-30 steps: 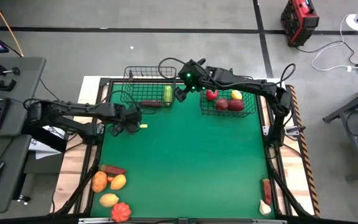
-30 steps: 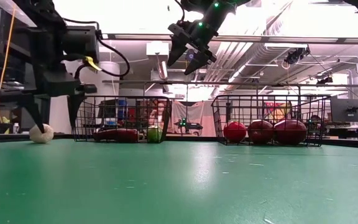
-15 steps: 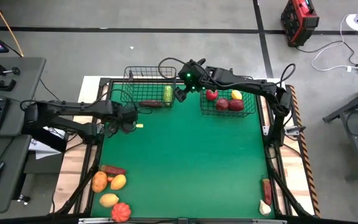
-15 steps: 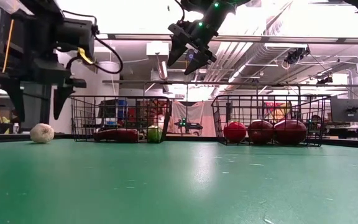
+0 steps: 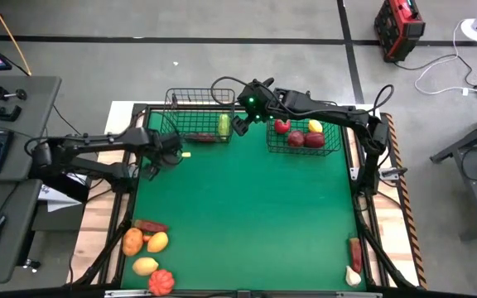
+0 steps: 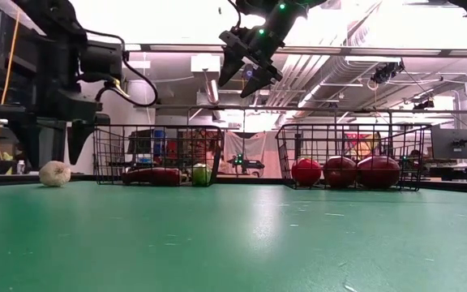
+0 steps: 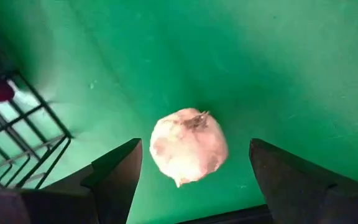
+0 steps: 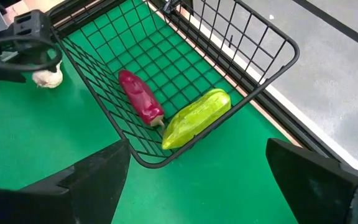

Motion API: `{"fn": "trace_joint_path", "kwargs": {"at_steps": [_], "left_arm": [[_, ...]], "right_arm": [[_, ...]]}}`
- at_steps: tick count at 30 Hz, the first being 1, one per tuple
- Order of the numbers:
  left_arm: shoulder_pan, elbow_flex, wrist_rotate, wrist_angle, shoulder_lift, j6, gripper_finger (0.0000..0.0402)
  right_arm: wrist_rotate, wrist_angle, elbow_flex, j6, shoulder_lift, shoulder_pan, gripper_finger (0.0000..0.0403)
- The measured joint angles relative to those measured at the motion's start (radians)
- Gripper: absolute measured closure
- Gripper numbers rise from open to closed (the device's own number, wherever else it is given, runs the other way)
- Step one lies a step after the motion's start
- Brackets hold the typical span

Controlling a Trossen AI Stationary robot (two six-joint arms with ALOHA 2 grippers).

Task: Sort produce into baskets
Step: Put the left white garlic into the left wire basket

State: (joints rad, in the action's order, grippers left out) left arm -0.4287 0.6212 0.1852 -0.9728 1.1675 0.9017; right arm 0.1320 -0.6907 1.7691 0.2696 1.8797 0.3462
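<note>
A white round produce piece [image 7: 188, 154] rests on the green table near the left edge; it also shows in the low view [image 6: 54, 173]. My left gripper [image 5: 152, 157] hangs open above it, one finger to each side, not touching. My right gripper [image 5: 240, 124] is open and empty, high above the near right corner of the left basket [image 5: 175, 126]. That basket holds a dark maroon piece [image 8: 139, 97] and a green piece [image 8: 196, 117]. The right basket [image 5: 335, 141] holds red, maroon and yellow pieces [image 5: 303, 134].
A pile of orange, yellow, red and maroon produce [image 5: 147, 248] lies at the near left corner. A red piece and a white piece [image 5: 354, 258] lie at the near right corner. The green table's middle [image 5: 255, 215] is open.
My left gripper has kept its height over the table beside the white piece and gone a little toward the far and left edges, staying open. The white piece has stayed where it was. My right arm has kept still.
</note>
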Motion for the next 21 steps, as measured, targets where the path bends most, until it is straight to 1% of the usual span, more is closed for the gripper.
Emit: {"fn": "trace_joint_path", "kwargs": {"at_steps": [3, 6, 15, 21], "left_arm": [[-0.033, 0.001, -0.004, 0.008, 0.000, 0.001, 0.0115], [-0.057, 0.002, -0.029, 0.008, -0.001, 0.000, 0.0115], [-0.065, 0.003, -0.064, 0.003, -0.001, -0.002, 0.0115], [-0.107, 0.002, -0.084, -0.005, -0.007, -0.010, 0.0115]], "right_arm": [[0.000, 0.000, 0.000, 0.002, 0.000, 0.000, 0.0034], [0.000, 0.000, 0.000, 0.014, 0.000, 0.000, 0.0034], [0.000, -0.001, 0.000, 0.033, 0.000, 0.000, 0.0034], [0.000, -0.001, 0.000, 0.040, 0.000, 0.000, 0.0034]]}}
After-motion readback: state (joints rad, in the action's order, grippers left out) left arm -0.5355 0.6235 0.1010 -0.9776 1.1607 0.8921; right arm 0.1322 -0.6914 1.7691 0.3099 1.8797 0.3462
